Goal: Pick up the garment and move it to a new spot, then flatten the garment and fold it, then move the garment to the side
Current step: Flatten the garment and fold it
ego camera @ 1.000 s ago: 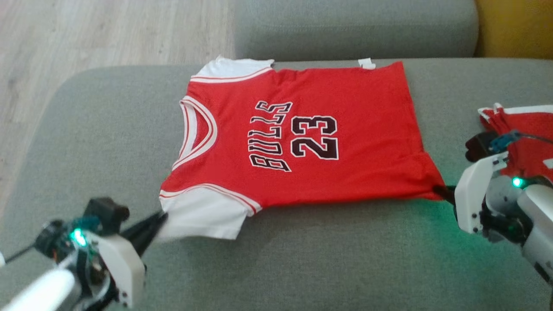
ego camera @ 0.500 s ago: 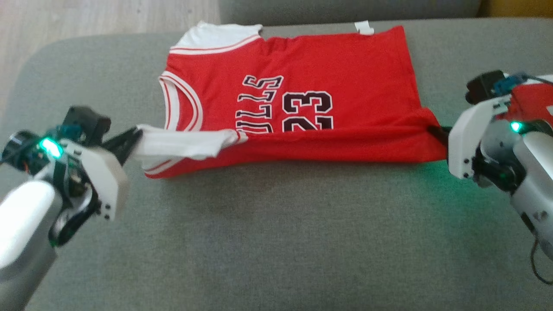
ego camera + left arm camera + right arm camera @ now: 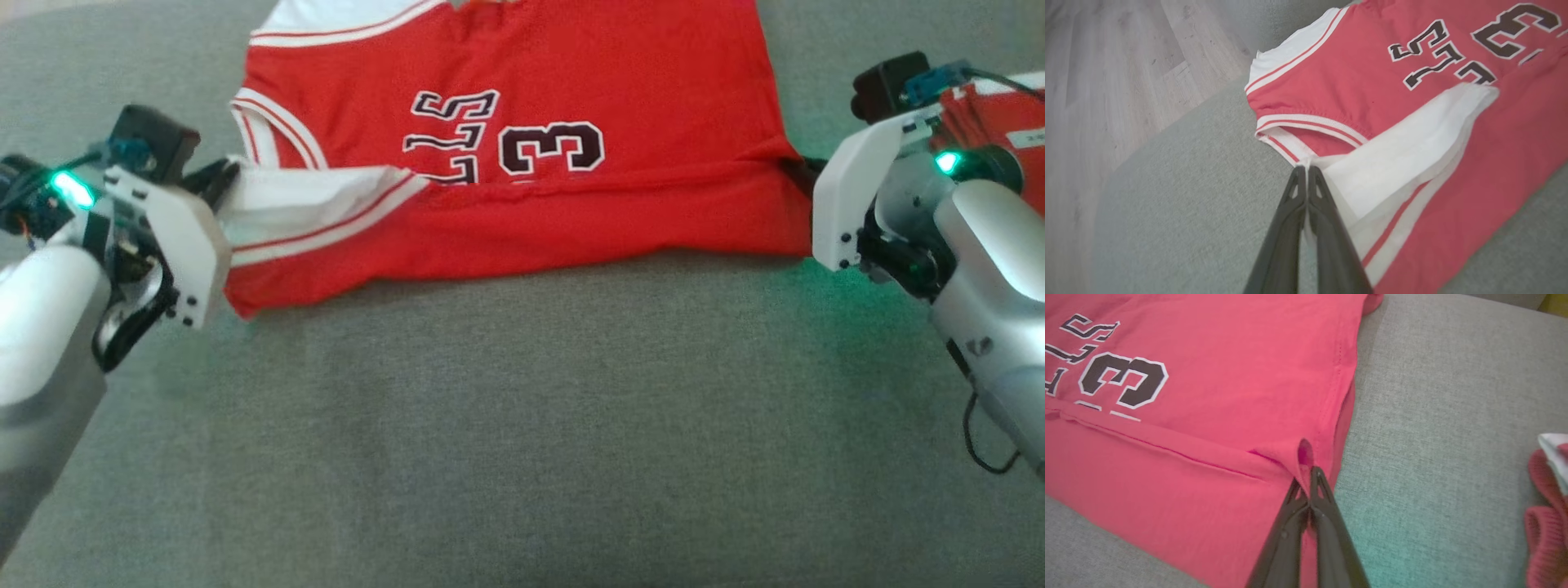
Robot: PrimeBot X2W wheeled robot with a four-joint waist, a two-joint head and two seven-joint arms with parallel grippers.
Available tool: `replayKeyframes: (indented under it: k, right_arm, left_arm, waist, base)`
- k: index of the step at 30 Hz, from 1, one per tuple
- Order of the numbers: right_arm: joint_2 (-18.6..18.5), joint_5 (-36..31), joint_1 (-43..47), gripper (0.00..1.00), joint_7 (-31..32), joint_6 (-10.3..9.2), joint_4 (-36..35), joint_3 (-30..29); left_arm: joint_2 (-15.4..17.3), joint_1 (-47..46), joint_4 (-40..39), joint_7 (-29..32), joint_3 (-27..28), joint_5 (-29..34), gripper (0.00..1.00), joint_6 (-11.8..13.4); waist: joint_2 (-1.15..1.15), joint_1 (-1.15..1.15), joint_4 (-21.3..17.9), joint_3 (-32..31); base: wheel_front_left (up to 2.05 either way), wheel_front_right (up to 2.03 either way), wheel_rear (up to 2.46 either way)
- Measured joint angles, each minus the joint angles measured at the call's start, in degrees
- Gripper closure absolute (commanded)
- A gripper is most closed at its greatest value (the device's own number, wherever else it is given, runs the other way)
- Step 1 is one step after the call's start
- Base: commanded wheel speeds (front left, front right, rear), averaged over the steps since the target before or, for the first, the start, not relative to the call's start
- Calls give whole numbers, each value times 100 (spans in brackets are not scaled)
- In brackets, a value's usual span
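Note:
The garment (image 3: 571,98) is a red jersey with white sleeves and black lettering, spread on a grey sofa seat (image 3: 522,425). Its near long edge is lifted and folded over toward the far side, covering the lower part of the print. My left gripper (image 3: 229,175) is shut on the white sleeve (image 3: 1404,155) at the garment's left end; its fingertips (image 3: 1306,173) pinch the fabric. My right gripper (image 3: 804,167) is shut on the hem corner (image 3: 1302,457) at the right end, with red cloth bunched between the closed fingers (image 3: 1310,486).
Another red and white garment (image 3: 996,106) lies at the right edge of the seat, also seen as a red knit cloth (image 3: 1547,514) in the right wrist view. Wooden floor (image 3: 1106,81) lies beyond the seat's left edge. Bare grey cushion spreads in front.
Both grippers have lifted the garment's near edge and carried it toward the far side, folding it over the print. The head camera has tilted down, shifting the whole view.

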Motion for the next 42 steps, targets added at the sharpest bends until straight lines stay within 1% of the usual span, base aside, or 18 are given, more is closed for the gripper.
replayKeyframes:
  k: [3,4,5,6,8,11,15,19,20,22,24,26,30,32,33,36,39,42]
  right_arm:
    - [68,-43,-110,100,-133,0,131,0]
    - [100,-71,-150,80,-237,0,198,-5]
    - [121,-160,-185,14,-374,0,245,-13]
    - [143,-235,-220,0,-487,0,288,-11]
    - [208,-243,-285,0,-676,0,391,-68]
    - [308,-249,-327,0,-1196,0,565,-291]
    - [431,-233,-437,0,-2197,0,726,-758]
    - [694,-188,-432,0,-3381,0,716,-1114]
    - [742,-188,-429,0,-3615,0,725,-1203]
    - [815,-240,-394,0,-3868,0,770,-1459]
    - [922,-343,-315,0,-3969,0,775,-1785]
    - [1092,-537,-121,0,-3988,0,622,-2223]
    - [1440,-1522,682,0,-4005,0,-265,-3220]
    - [1674,-1868,1259,0,-4013,0,-686,-3716]
    - [1785,-2013,1568,0,-4013,0,-893,-3897]
    - [1976,-2419,2472,0,-4012,0,-1483,-4163]
    - [2000,-2817,3210,0,-4012,0,-2151,-4228]
    - [2026,-2587,3717,0,-4012,0,-2639,-4128]
  left_arm:
    - [-107,-243,250,-59,-129,40,100,-4]
    - [-153,-313,344,-87,-154,42,85,-4]
    - [-200,-371,439,-140,-162,79,27,-5]
    - [-242,-426,530,-236,-162,141,0,1]
    - [-333,-522,731,-490,-137,198,0,55]
    - [-455,-633,973,-1031,-63,259,0,244]
    - [-660,-739,1181,-2029,256,307,0,586]
    - [-931,-715,1223,-2976,633,109,0,907]
    - [-976,-687,1216,-3171,703,64,0,973]
    - [-1072,-532,1145,-3478,886,-86,0,1047]
    - [-1123,-236,948,-3676,1129,-299,0,1121]
    - [-1110,131,692,-3762,1296,-338,0,1224]
    - [-1115,967,12,-3799,1559,-266,0,1504]
    - [-1223,1386,-401,-3800,1744,-114,0,1691]
    - [-1289,1591,-576,-3804,1804,-57,0,1746]
    - [-1560,2259,-962,-3823,2069,42,0,1890]
    - [-1893,2928,-1178,-3824,2280,90,0,1951]
    - [-2123,3387,-1207,-3823,2387,301,0,1946]
  waist:
    - [0,0,-66,114]
    - [0,0,-83,146]
    - [0,0,-94,175]
    - [0,0,-102,198]
    - [0,0,-107,221]
    - [0,0,-95,207]
    - [0,0,-58,104]
    - [0,-1,-17,-103]
    - [0,-1,-6,-166]
    - [0,-2,20,-303]
    - [0,-1,39,-439]
    - [0,-2,49,-572]
    - [0,-2,74,-764]
    - [0,-2,97,-838]
    - [0,-2,106,-876]
    - [0,-2,110,-979]
    - [0,-3,106,-1030]
    - [0,-1,100,-979]
  base:
    - [0,0,0]
    - [0,0,0]
    - [0,0,0]
    - [0,0,0]
    - [0,0,0]
    - [0,0,0]
    - [0,0,0]
    - [0,0,0]
    - [0,0,0]
    - [0,0,0]
    - [0,0,0]
    - [0,0,0]
    - [0,0,0]
    - [0,0,0]
    - [0,0,0]
    - [0,0,0]
    - [0,0,0]
    - [0,0,0]
